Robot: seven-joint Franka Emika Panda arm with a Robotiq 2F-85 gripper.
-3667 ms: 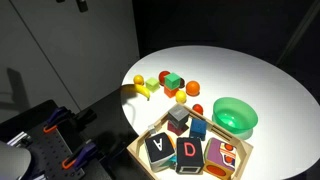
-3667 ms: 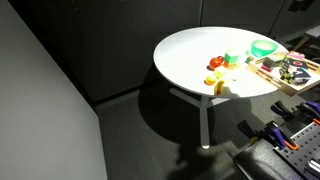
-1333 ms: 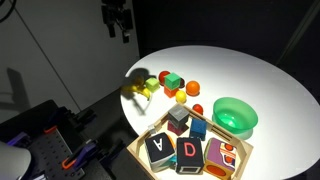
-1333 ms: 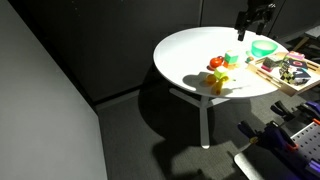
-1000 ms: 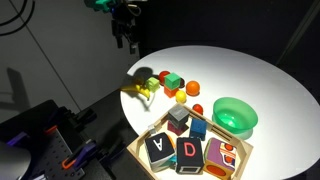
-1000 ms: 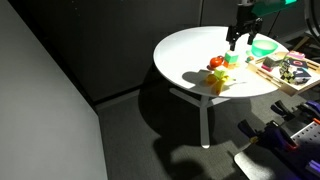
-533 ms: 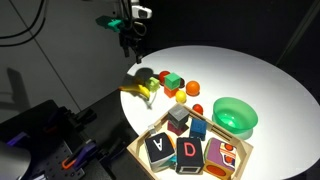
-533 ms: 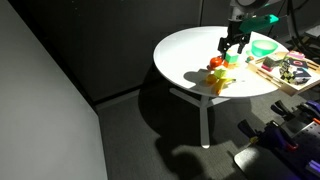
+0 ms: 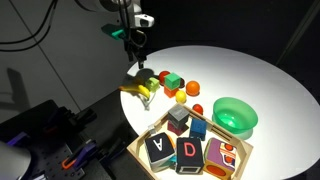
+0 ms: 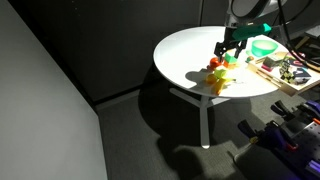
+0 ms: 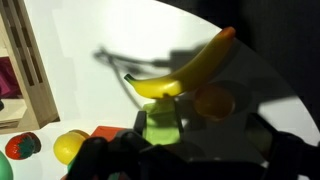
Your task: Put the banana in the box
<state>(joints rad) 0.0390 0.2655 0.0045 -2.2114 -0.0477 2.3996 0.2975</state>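
Nothing of the task was done: the banana (image 9: 141, 90) lay by the left edge of the white table (image 9: 240, 75), outside the box (image 9: 137, 152). The gripper (image 9: 137, 62) hovered well above it, jaws apart and empty. Rightward sat a green block (image 9: 172, 80) and the box, crowded with letter blocks (image 9: 188, 150), then a green bowl (image 9: 235, 116).
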